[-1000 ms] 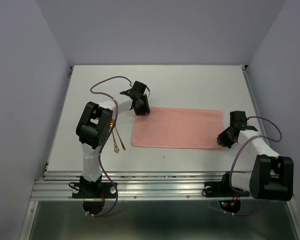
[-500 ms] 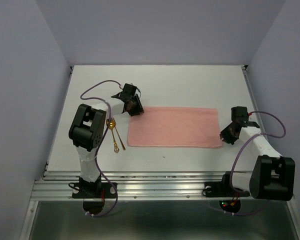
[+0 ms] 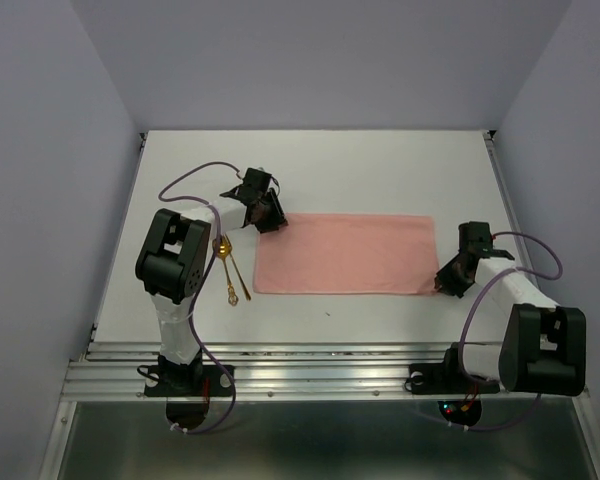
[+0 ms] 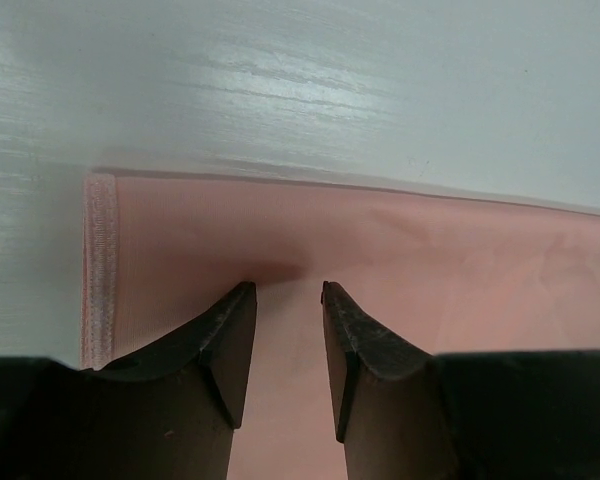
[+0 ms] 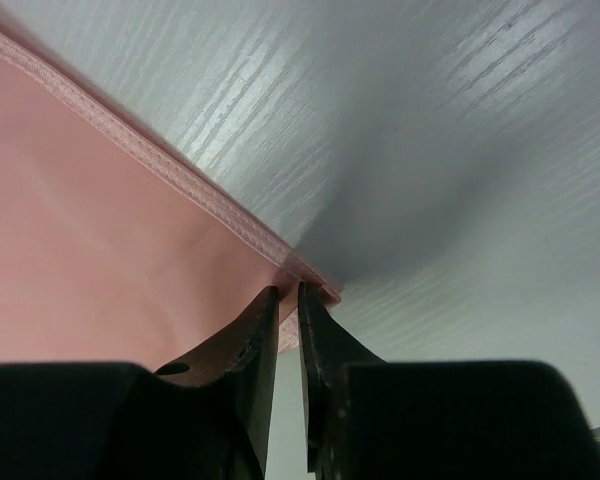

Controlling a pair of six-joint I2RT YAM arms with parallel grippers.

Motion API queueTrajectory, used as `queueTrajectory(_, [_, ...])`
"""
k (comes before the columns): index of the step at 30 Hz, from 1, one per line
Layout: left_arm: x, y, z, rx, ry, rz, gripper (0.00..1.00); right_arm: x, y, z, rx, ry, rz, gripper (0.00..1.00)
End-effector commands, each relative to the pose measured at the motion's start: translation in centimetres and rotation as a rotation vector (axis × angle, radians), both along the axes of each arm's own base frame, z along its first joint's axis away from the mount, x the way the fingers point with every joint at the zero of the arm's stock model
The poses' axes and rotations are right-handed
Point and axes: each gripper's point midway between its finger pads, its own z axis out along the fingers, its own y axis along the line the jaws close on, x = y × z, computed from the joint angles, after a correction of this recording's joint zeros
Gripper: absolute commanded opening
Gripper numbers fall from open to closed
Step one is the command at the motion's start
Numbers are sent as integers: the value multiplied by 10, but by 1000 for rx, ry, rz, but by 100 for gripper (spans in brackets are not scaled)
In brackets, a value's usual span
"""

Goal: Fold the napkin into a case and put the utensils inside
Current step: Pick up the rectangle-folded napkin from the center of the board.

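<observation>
The salmon-pink napkin [image 3: 345, 254] lies flat on the table as a wide folded rectangle. My left gripper [image 3: 266, 214] hovers over its far left corner. In the left wrist view its gripper [image 4: 285, 290] is open, with flat napkin [image 4: 400, 260] showing in the gap and nothing held. My right gripper [image 3: 450, 281] is at the napkin's near right corner. In the right wrist view the gripper [image 5: 289, 290] is almost closed, with the hemmed corner of the napkin [image 5: 100, 250] pinched at the tips. Two gold utensils [image 3: 231, 271] lie left of the napkin, beside the left arm.
The white table [image 3: 380, 170] ends in a ribbed metal rail [image 3: 310, 368] at the near edge, where both arm bases are bolted. Lilac walls close in the left, right and far sides. Purple cables loop off both arms.
The napkin slid a little to the left and the left gripper moved left with it. The right gripper barely moved overall.
</observation>
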Motion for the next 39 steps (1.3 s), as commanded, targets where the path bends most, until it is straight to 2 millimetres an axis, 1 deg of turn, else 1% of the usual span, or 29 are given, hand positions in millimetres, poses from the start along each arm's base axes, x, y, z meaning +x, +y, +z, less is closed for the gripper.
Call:
queueTrajectory(1, [-30,17,-18,70,125,-2,45,7,-11,21,-69,-48,-12,19])
queueTrajectory(3, [-27,15,-5,60,96,-2,46,15,-14,38,-89,-102,-1,20])
queueTrajectory(4, [-26,13,0,58,89,-6,46,25,-16,51,-99,-142,3,20])
queueTrajectory(5, [-25,12,5,64,74,-12,47,30,-16,57,-104,-161,16,20])
queueTrajectory(7, [-20,-3,25,61,25,-40,48,48,-14,72,-97,-221,41,20])
queueTrajectory(9, [-18,-20,33,58,6,-78,48,64,-6,79,-58,-261,77,20])
queueTrajectory(10, [-15,-38,45,47,-20,-109,48,72,-3,82,-41,-277,89,20])
queueTrajectory(11, [-15,-48,43,40,-16,-130,48,87,12,88,-9,-309,138,19])
queueTrajectory(12, [-9,-62,56,19,-41,-147,48,95,20,91,-1,-326,154,17])
queueTrajectory(13, [-8,-70,58,12,-46,-164,48,103,28,94,2,-343,177,17])
queueTrajectory(14, [-11,-84,60,-7,-45,-197,48,119,48,98,13,-365,224,17])
queueTrajectory(15, [-11,-92,57,-20,-38,-213,48,127,58,99,19,-370,252,17])
queueTrajectory(16, [-5,-103,65,-55,-66,-221,48,134,70,99,26,-371,279,17])
queueTrajectory(17, [-4,-110,66,-76,-69,-234,48,141,79,99,33,-370,297,17])
queueTrajectory(18, [-3,-116,60,-92,-55,-245,48,152,95,95,41,-361,331,16])
queueTrajectory(19, [4,-123,66,-114,-75,-246,48,157,96,92,42,-354,328,16])
queueTrajectory(21, [11,-137,63,-151,-70,-271,48,165,101,83,46,-329,318,16])
queueTrajectory(23, [14,-148,63,-188,-62,-284,48,168,94,79,10,-317,301,17])
queueTrajectory(24, [13,-155,54,-190,-50,-292,48,168,92,77,-7,-310,306,18])
queueTrajectory(25, [19,-162,60,-204,-68,-296,48,167,85,75,-49,-301,311,23])
queueTrajectory(26, [18,-167,52,-210,-49,-302,47,166,78,73,-69,-289,304,25])
queueTrajectory(27, [20,-170,52,-219,-46,-304,47,164,72,72,-81,-284,297,27])
queueTrajectory(28, [24,-174,55,-228,-56,-304,47,161,58,68,-91,-271,271,29])
queueTrajectory(30, [25,-180,54,-242,-51,-316,47,157,42,63,-91,-253,260,29])
queueTrajectory(32, [26,-183,53,-248,-49,-323,47,149,23,55,-91,-229,238,30])
queueTrajectory(34, [27,-186,53,-252,-47,-325,47,144,13,51,-102,-214,239,31])
queueTrajectory(36, [25,-187,53,-257,-42,-328,47,137,4,47,-109,-201,229,31])
queueTrajectory(37, [25,-187,54,-258,-41,-329,47,134,4,45,-110,-194,232,31])
queueTrajectory(39, [25,-189,62,-262,-58,-333,47,129,-1,43,-108,-184,222,31])
